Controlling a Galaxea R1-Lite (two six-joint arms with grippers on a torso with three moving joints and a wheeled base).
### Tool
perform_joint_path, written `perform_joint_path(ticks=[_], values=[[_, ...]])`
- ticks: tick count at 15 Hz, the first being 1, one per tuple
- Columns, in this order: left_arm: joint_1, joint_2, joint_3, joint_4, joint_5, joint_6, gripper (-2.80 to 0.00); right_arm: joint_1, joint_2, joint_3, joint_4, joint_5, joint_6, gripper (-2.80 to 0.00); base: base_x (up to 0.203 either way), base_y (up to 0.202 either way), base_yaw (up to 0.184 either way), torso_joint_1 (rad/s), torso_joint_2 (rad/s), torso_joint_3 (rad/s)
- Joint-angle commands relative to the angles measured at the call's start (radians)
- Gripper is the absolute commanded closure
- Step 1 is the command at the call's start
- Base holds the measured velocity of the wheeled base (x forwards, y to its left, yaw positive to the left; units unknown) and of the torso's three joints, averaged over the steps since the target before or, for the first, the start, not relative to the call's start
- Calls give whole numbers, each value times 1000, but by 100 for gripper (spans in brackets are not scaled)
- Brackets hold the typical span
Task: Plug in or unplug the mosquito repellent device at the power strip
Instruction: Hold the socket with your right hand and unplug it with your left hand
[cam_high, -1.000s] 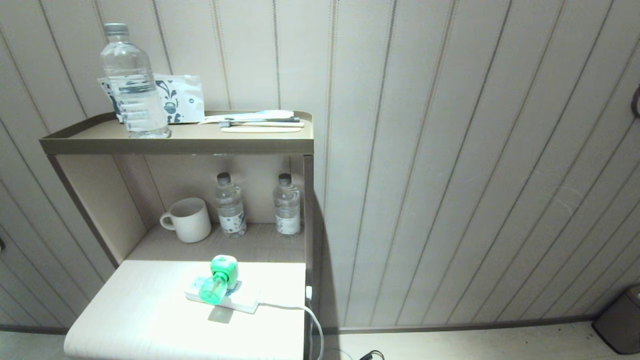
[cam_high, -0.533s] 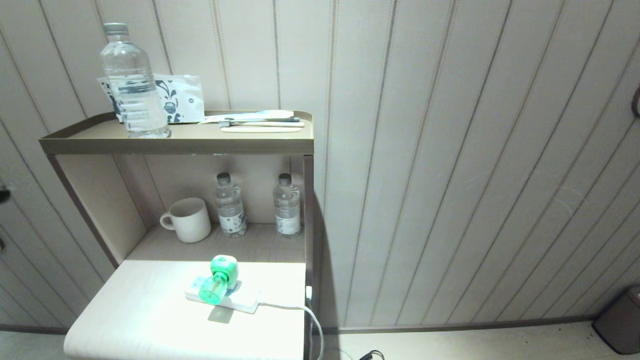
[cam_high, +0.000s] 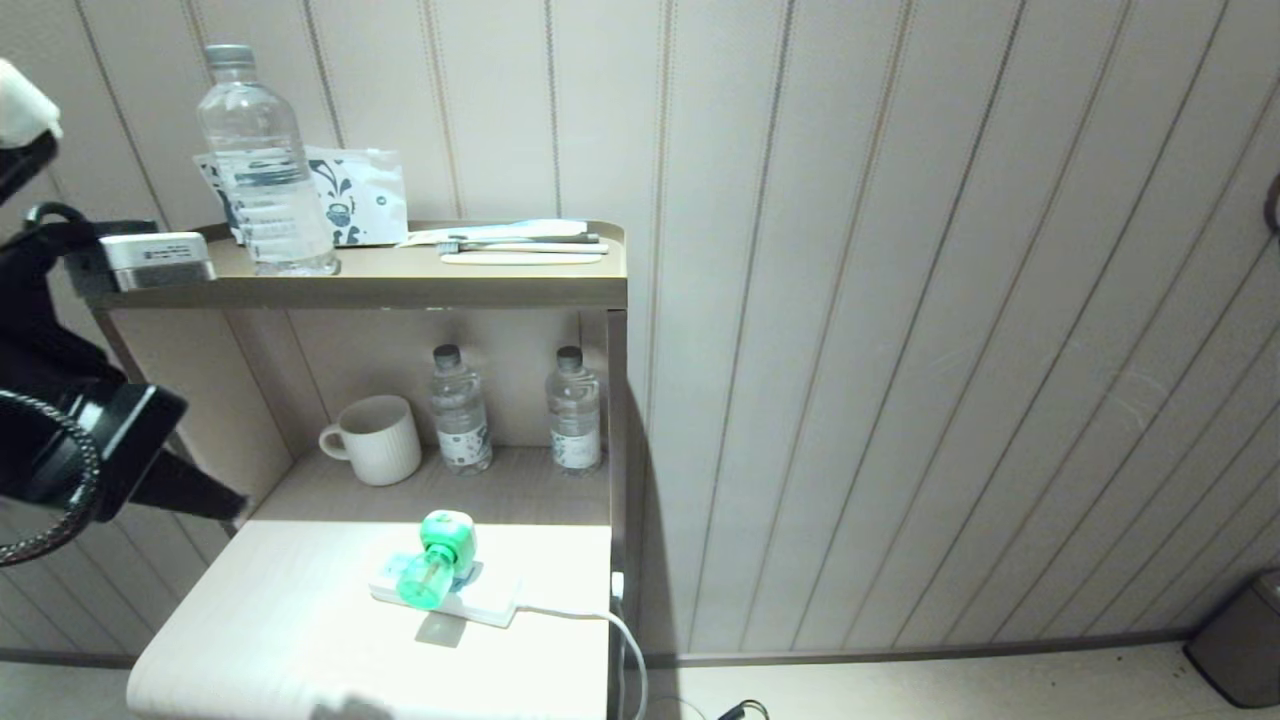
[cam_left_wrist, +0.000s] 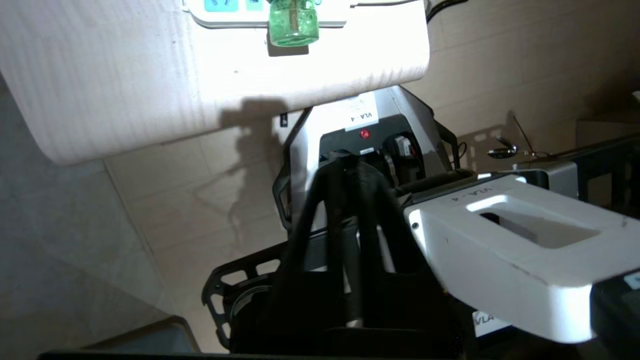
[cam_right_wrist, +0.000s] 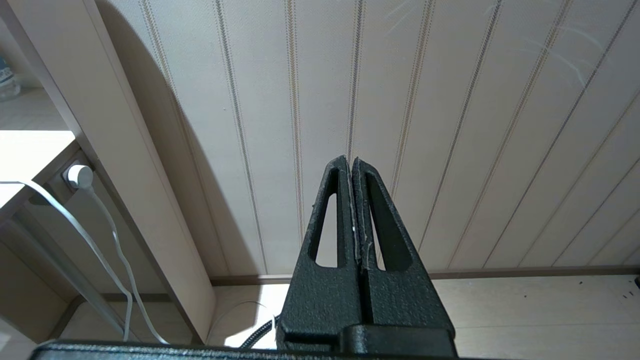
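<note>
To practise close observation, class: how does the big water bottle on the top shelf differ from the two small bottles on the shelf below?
The big water bottle is much taller and wider than the two small bottles.
It stands alone beside a printed packet; they stand as a pair, next to a mug.
They carry white labels with dark print; its band is fainter.
All are clear, capped and upright.

Head cam: high, looks fwd and down at the shelf unit; tabletop (cam_high: 280, 620) lower left of frame, wall fills the right. Left wrist cam: farther back, sees tabletop (cam_left_wrist: 125, 80) upper left, robot's own base (cam_left_wrist: 360, 150) at centre. Shared w/ head: the power strip (cam_high: 470, 603) (cam_left_wrist: 225, 12). Right wrist cam: above tabletop height, faces wall past its shut tool (cam_right_wrist: 352, 162); shares the cord (cam_right_wrist: 75, 220) (cam_high: 600, 618).
</note>
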Motion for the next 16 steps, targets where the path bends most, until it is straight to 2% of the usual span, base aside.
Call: perform_joint_path(ticks=[1,4,7,13,16], values=[[-27,105,-32,4,7,-15,-280,0,-1,0,0,-1,0,0,0,0,0,0,0,0],[-49,189,-58,-10,22,-66,-280,0,-1,0,0,-2,0,0,0,0,0,0,0,0],[-72,263,-27,-56,100,-79,-280,0,-1,0,0,0,0,0,0,0,0,0,0,0],[-90,415,23,-148,113,-114,-280,0,-1,0,0,0,0,0,0,0,0,0,0,0],[-89,473,23,-157,114,-141,-280,0,-1,0,0,0,0,0,0,0,0,0,0,0]])
